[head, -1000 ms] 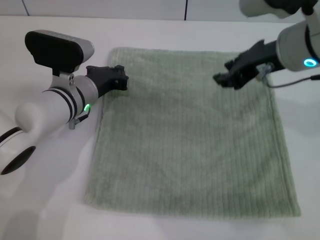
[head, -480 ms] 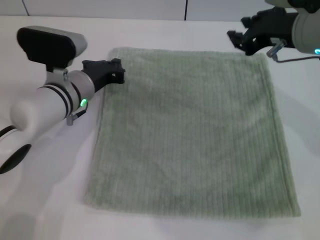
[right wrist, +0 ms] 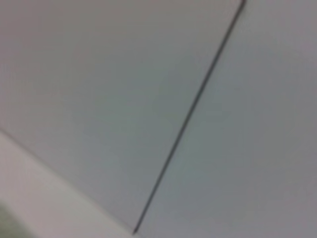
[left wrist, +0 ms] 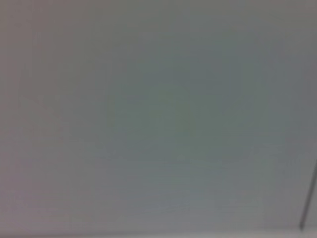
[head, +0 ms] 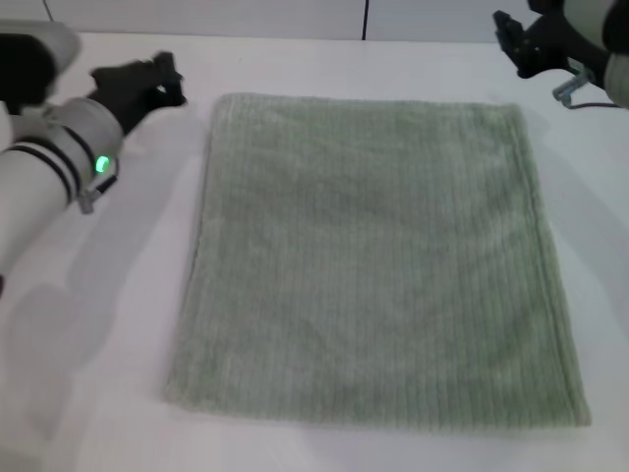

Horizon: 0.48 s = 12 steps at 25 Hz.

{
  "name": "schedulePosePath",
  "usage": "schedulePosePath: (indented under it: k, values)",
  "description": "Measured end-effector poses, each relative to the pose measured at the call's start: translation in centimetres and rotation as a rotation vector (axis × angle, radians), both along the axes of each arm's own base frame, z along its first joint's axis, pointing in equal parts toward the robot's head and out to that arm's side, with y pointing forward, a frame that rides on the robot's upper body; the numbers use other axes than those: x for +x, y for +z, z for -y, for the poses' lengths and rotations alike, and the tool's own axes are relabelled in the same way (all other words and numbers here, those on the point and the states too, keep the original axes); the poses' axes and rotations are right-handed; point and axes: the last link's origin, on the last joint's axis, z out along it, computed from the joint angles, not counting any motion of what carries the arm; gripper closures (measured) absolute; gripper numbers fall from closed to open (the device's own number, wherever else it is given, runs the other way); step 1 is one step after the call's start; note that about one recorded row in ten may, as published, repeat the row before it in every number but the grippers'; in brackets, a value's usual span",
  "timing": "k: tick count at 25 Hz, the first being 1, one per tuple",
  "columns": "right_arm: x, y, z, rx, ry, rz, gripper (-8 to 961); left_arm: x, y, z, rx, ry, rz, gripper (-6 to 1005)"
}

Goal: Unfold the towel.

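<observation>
The towel (head: 373,256) is a pale sage-green ribbed cloth lying flat and spread out as one large square on the white table (head: 88,354) in the head view. My left gripper (head: 157,84) is raised beyond the towel's far left corner, clear of the cloth. Off the far right corner, my right gripper (head: 513,39) is also lifted and holds nothing. Neither gripper touches the towel. Both wrist views show mostly a plain pale surface.
A pale wall with a dark vertical seam (head: 366,18) runs along the table's far edge. The same kind of seam (right wrist: 188,119) crosses the right wrist view, and a seam (left wrist: 309,198) shows at one edge of the left wrist view.
Both arms have pulled back from the towel's far corners, the left toward the far left and the right toward the far right and up. The towel lies flat and has not moved.
</observation>
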Motion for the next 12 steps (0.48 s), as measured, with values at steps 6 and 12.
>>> schedulePosePath:
  k: [6, 12]
  values:
    - [1.9, -0.6, 0.2, 0.110, 0.042, -0.035, 603, -0.8, 3.0, 0.8, 0.144, -0.067, 0.093, 1000]
    - [4.4, -0.9, 1.0, 0.270, 0.100, -0.104, 603, -1.9, 5.7, 2.6, 0.294, -0.171, 0.165, 992]
